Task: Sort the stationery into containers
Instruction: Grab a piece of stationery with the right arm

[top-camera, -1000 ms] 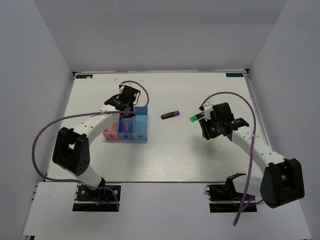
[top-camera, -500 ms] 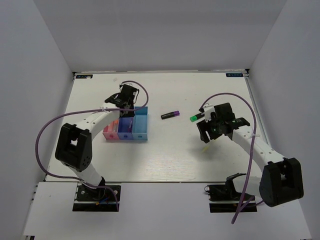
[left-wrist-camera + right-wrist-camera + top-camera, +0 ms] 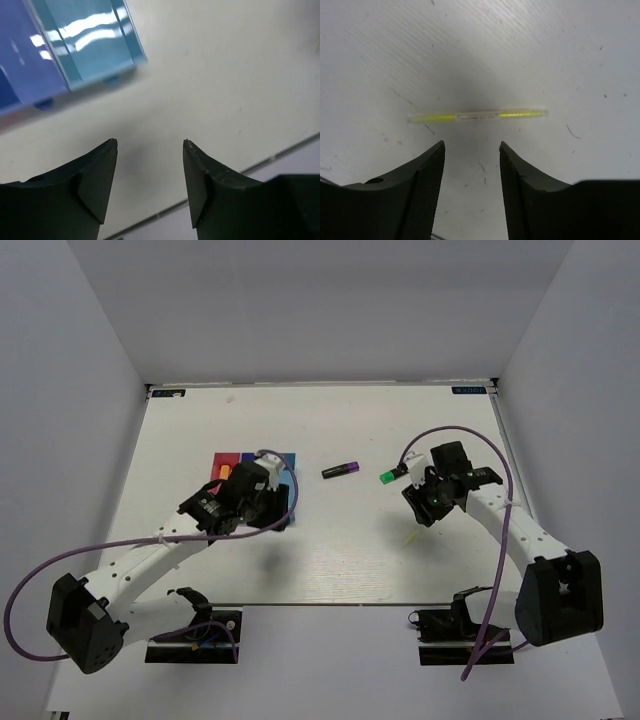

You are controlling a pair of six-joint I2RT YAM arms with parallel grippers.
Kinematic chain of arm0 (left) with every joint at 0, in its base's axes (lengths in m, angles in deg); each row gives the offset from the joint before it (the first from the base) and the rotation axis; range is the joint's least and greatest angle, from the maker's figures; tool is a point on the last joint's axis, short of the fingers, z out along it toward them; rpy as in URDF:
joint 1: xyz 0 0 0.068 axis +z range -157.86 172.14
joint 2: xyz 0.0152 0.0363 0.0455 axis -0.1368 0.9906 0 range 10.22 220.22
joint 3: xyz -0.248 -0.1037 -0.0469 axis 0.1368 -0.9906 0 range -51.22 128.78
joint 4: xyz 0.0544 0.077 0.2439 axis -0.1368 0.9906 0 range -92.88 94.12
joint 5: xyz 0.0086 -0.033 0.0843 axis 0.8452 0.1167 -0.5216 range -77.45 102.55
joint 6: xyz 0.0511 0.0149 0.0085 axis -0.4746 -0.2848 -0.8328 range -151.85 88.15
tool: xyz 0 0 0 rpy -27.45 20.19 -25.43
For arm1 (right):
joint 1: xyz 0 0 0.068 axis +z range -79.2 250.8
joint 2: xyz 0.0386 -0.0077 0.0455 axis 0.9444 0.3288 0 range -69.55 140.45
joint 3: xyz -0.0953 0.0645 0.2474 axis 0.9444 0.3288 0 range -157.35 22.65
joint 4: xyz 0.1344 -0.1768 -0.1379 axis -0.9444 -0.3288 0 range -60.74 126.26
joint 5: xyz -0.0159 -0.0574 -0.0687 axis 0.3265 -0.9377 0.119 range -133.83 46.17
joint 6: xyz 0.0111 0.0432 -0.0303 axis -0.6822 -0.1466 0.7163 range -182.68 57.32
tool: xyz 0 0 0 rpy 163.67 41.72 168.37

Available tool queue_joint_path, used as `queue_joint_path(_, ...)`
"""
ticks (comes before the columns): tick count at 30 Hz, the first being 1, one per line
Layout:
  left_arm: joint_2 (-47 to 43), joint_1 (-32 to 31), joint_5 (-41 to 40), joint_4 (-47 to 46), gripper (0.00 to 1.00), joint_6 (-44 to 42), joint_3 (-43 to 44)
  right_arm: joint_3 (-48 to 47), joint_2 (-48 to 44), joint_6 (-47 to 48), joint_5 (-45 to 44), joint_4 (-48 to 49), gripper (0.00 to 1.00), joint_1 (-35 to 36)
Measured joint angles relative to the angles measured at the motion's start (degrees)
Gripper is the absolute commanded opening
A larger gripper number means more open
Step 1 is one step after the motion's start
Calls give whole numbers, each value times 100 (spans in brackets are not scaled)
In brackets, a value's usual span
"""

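Top view: the containers (image 3: 250, 456) stand left of the tabletop's middle. Left wrist: the left gripper (image 3: 150, 147) is open, empty, beside the light blue bin (image 3: 95, 45). Right wrist: the right gripper (image 3: 472, 147), open, empty, hangs over the yellow pen (image 3: 477, 116); lying across both fingers, it may get pressed, not pinched

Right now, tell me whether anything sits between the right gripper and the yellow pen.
Nothing visible does. The right gripper stands open and empty; the yellow pen lies flat on the table just beyond its fingertips, crosswise to them.
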Motion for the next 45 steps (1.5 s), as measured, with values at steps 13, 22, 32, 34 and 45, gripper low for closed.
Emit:
queue_joint_path(13, -1266, -651, 549, 205, 70, -538, -1121, -702, 1759, -2328, -72, -876, 44, -291)
queue_joint_path(22, -1753, -750, 533, 227, 71, -590, -1346, -704, 2181, -3484, -48, -778, 52, -516)
queue_joint_path(32, -1932, -752, 468, 308, 71, -610, -1451, -704, 2529, -4113, -341, -238, 48, -608)
queue_joint_path(34, -1952, -752, 452, 321, 71, -621, -1460, -713, 2538, -4216, -431, -225, 46, -608)
queue_joint_path(45, -2332, -754, 367, 361, 72, -675, -1513, -726, 2583, -4483, -807, -205, 19, -597)
